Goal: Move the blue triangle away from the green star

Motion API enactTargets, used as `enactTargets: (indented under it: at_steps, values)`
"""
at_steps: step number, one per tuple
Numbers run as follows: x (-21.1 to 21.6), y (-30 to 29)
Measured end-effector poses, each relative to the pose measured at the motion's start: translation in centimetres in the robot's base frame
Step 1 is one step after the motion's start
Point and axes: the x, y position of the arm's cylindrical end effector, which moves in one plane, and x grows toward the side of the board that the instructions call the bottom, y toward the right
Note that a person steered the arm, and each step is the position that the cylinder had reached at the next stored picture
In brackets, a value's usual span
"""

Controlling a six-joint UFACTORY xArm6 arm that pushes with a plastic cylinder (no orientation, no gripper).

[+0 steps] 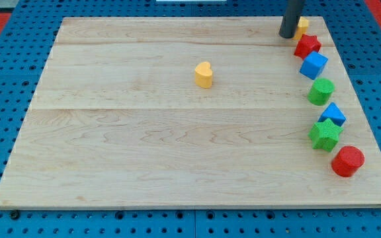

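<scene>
The blue triangle (334, 114) lies near the board's right edge, touching the green star (324, 134) just below it. My tip (287, 35) rests at the board's top right, far above both blocks. It stands right beside a yellow block (301, 27) that it partly hides, and close to the red star (307, 45).
Down the right side run a blue cube (313, 65), a green cylinder (321, 91) and a red cylinder (347, 160). A yellow heart (204, 75) sits alone near the middle top. The wooden board (144, 152) lies on a blue pegboard.
</scene>
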Motion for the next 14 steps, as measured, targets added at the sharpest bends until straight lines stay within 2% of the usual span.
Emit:
enactTargets:
  at_steps: [1, 2, 3, 6, 7, 8, 10, 11, 14]
  values:
    - [2.4, -3.9]
    - [9.7, -3.6]
    - [13.9, -2.4]
    - [36.7, -4.2]
    - [36.7, 3.2]
    - [35.2, 15.4]
    - [21.5, 12.9]
    - [20.4, 10.9]
    - [20.4, 12.1]
